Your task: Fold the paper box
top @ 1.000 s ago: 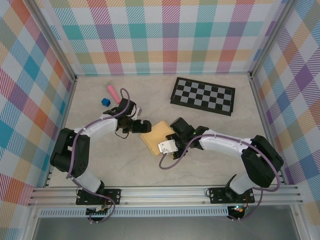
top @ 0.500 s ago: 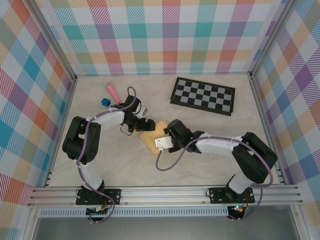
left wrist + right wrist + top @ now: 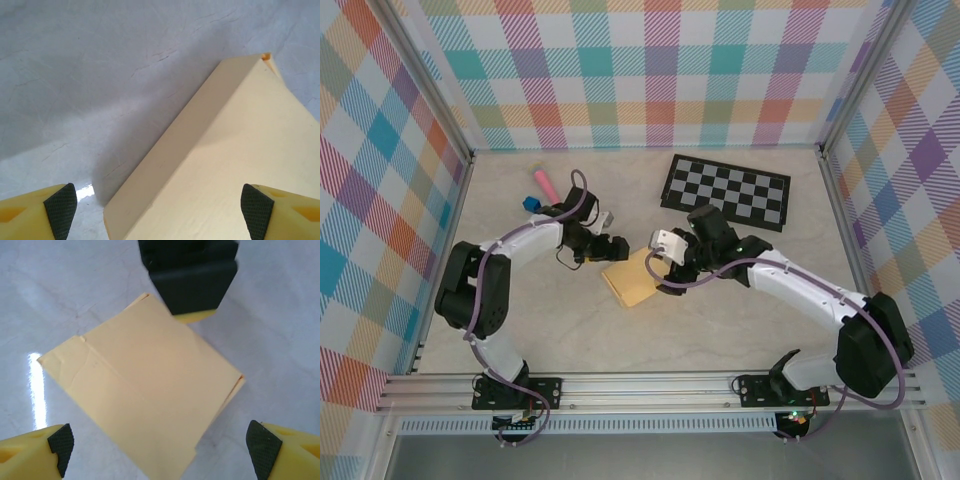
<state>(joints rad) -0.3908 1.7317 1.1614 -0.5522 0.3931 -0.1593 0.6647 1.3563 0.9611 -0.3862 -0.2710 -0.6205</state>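
a: where is the left gripper (image 3: 611, 247) set against the paper box (image 3: 632, 280)?
b: it is placed low at the box's far left corner, jaws held wide apart and nothing caught between them. from its wrist view the box (image 3: 225, 165) is met ahead and to the right, one side wall running away on a diagonal.
a: and how is the box laid?
b: flat on the table (image 3: 720, 330), between the two grippers, turned corner-on to the arm bases. its outline is seen as close to square, so a long axis cannot be told.
a: the right gripper (image 3: 658, 264)?
b: it is hung over the far right corner, jaws likewise spread, nothing clamped. in its wrist view the box (image 3: 145, 390) is found below and ahead, the left gripper (image 3: 187, 280) just at the opposite corner.
a: which arm is judged nearer?
b: the left, being lower, though contact cannot be confirmed. any coming pinch would be made toward the box's middle from either side.
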